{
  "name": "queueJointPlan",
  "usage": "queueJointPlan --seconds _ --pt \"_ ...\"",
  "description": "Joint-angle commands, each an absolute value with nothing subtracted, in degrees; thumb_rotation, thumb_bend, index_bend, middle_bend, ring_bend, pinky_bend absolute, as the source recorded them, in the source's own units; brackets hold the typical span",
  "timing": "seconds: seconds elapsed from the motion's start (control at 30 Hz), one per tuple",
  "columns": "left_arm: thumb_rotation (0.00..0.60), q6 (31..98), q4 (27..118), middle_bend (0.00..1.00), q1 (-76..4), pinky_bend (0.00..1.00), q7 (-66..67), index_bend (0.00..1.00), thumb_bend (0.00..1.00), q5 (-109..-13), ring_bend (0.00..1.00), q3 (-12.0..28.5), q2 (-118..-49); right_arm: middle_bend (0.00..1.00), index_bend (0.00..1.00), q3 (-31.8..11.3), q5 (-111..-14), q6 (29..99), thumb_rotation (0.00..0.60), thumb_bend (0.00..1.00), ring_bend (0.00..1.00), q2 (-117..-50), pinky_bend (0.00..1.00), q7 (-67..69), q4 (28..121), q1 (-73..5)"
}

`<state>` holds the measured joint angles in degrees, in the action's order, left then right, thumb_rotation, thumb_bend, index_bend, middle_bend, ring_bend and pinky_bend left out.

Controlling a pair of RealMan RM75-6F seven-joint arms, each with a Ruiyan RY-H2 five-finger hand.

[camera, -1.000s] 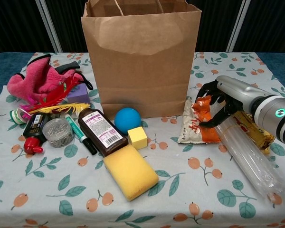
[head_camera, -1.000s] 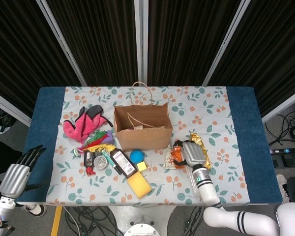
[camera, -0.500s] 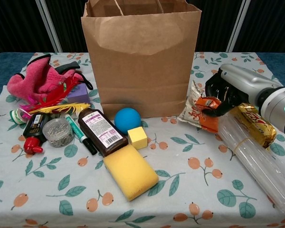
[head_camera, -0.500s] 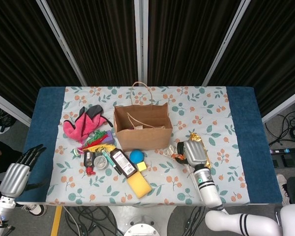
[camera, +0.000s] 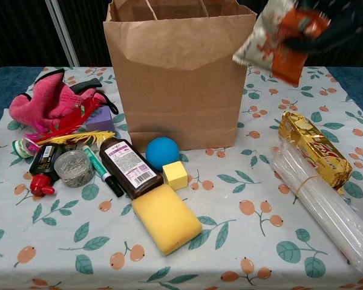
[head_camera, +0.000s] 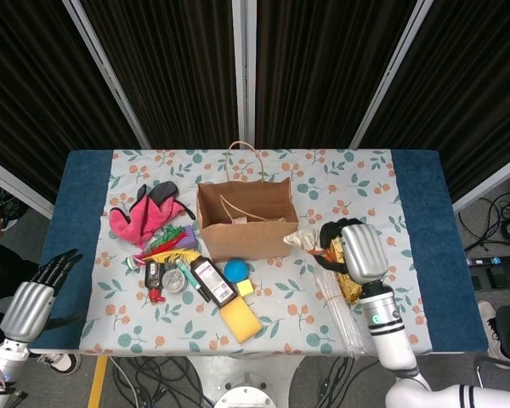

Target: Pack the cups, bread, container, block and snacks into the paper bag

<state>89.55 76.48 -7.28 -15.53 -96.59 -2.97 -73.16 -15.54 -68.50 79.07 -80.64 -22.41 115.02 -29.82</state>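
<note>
Snacks are on the move: the snack packet (camera: 277, 37) that was lying on the surface a second ago, by the foot of the paper bag (head_camera: 246, 218), is now hanging in the air at the bag's upper right corner, level with the rim. That means you are finishing the lift and starting the carry; the packet is not yet over the opening, so nothing is packed from this grasp so far.

Going left to right, your left hand (head_camera: 36, 293) is waiting low off the surface's left edge, fingers apart and holding nothing. The yellow block (camera: 175, 174) is sitting well to the left of your working hand, in front of the bag. Your right hand (head_camera: 357, 251) is gripping the packet, fingers wrapped over its orange end, with the white end trailing to the hand's left towards the bag. Below that hand, the gold packet (camera: 313, 148) and the sleeve of clear cups (camera: 327, 208) are lying untouched.
</note>
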Motion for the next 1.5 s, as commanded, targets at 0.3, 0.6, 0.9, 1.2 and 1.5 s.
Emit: queueJointPlan --seconds 0.3,0.6,0.9,1.2,1.5 --pt "0.600 89.5 76.5 0.17 -7.5 0.24 -15.2 0.14 0.19 -96.7 0.13 -2.8 -73.1 0.64 0.70 -26.4 -64.5 79.0 0.600 0.27 0.53 -78.3 0.49 -27.6 118.9 -36.6" --pt "0.600 89.5 76.5 0.17 -7.6 0.24 -15.1 0.14 0.19 -96.3 0.13 -2.7 -72.9 0.64 0.70 -29.3 -58.0 75.4 0.600 0.27 0.53 -88.2 0.49 -29.1 107.1 -46.3" --pt "0.600 89.3 76.2 0.17 -7.5 0.24 -15.6 0.14 0.19 -95.6 0.13 -2.4 -72.8 0.41 0.38 -29.4 -54.7 71.8 0.600 0.04 0.26 -89.6 0.22 -27.0 104.4 -49.1" --pt "0.600 89.3 76.0 0.17 -7.5 0.24 -15.7 0.14 0.19 -96.0 0.13 -2.7 -73.0 0.30 0.21 -29.2 -57.9 74.1 0.600 0.00 0.14 -86.0 0.13 -23.1 107.3 -46.8" --pt "0.600 89.3 76.7 0.17 -7.4 0.24 -14.7 0.14 0.19 -96.5 0.13 -3.0 -73.3 0.32 0.21 -20.7 -70.3 76.1 0.600 0.00 0.16 -71.3 0.13 -16.4 114.9 -35.4"
